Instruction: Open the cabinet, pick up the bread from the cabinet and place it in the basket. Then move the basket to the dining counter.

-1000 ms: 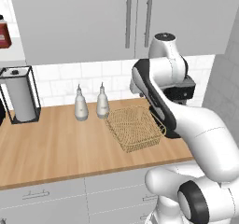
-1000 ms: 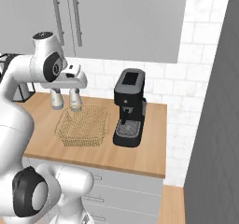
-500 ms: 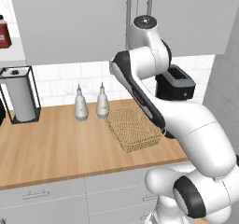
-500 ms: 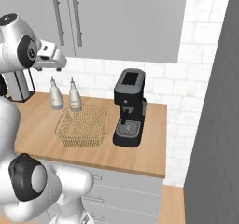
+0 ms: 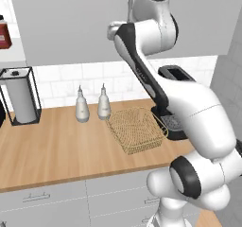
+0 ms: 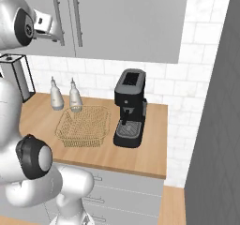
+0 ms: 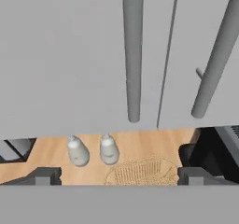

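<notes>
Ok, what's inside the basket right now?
Nothing: the basket on the wood counter shows only its bare wicker floor, with no bread in it. The cabinet doors are shut, so whatever sits inside is hidden. The hand is open before the handles.

White tile backsplash (image 6: 183,93), wood counter (image 5: 56,145), grey drawers (image 5: 52,200).

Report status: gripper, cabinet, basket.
Gripper open, facing the left door handle, not touching. Cabinet shut. Basket empty on the counter, beside the coffee machine. Nothing in the way.
</notes>
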